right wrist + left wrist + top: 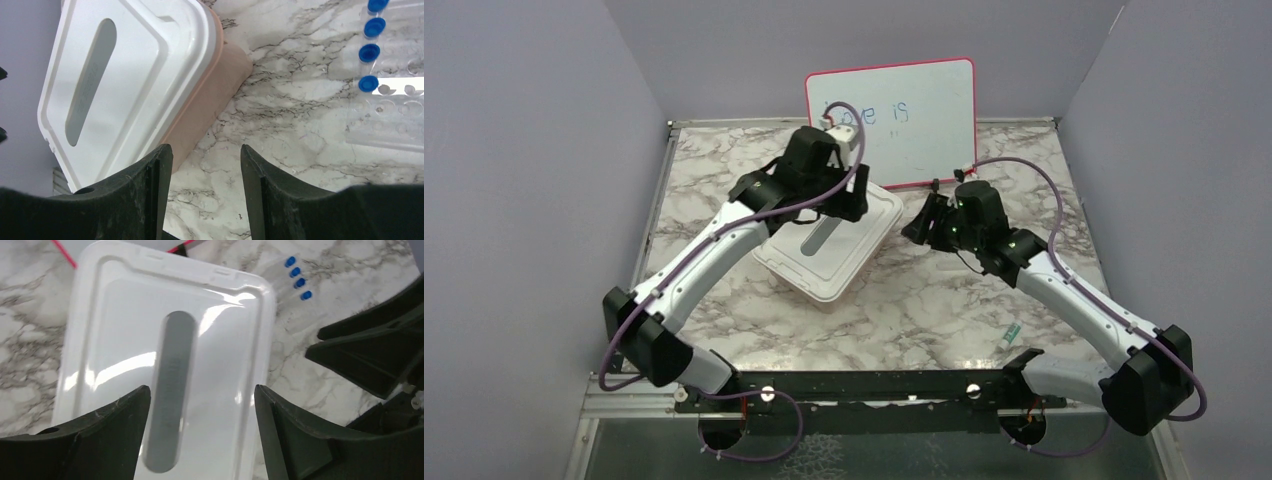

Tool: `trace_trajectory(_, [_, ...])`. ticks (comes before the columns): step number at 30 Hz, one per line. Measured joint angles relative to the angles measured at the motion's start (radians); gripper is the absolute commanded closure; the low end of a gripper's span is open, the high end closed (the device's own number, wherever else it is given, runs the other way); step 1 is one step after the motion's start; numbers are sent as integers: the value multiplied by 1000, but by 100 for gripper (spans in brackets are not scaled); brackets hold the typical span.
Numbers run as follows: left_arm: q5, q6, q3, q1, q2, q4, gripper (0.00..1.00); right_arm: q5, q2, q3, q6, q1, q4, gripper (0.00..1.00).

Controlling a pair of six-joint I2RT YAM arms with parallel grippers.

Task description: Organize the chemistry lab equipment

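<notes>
Several little clear tubes with blue caps (369, 52) sit in a clear holed rack (395, 115) on the marble at the right; they also show in the left wrist view (297, 277). A green-handled slim tool (1009, 336) lies near the table's front right. My left gripper (852, 205) (201, 395) is open and empty above the white lid (115, 340) of the pink tub (210, 95). My right gripper (921, 222) (206, 150) is open and empty over bare marble between the tub and the rack. The tripod stand and tongs are out of view.
The pink-framed whiteboard (889, 120) stands at the back of the marble table (724, 170). The lidded tub (824, 250) sits mid-table at an angle. Purple walls close in the left, right and back. The right gripper's black body (370, 355) sits close beside the left gripper.
</notes>
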Motion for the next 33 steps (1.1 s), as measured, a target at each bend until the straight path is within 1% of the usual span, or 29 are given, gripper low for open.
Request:
trace_trajectory(3, [-6,-26,-121,117,-107,44,19,-18,39,45,-17,0,11,40])
trace_trajectory(6, [-17,-42,-196,221,-152,58,19,-27,89,87,-21,0,20,39])
trace_trajectory(11, [-21,-52,-275,346,-168,74,18,-12,188,164,-29,0,26,39])
trace_trajectory(18, [2,-48,-312,509,-168,77,18,115,338,314,-112,0,0,42])
trace_trajectory(23, [21,-48,-319,523,-168,79,18,137,385,327,-174,0,-23,44])
trace_trajectory(28, [46,-48,-344,523,-168,81,18,140,391,327,-209,0,-27,55])
trace_trajectory(33, [59,-48,-372,523,-167,85,22,134,399,327,-208,1,-27,61])
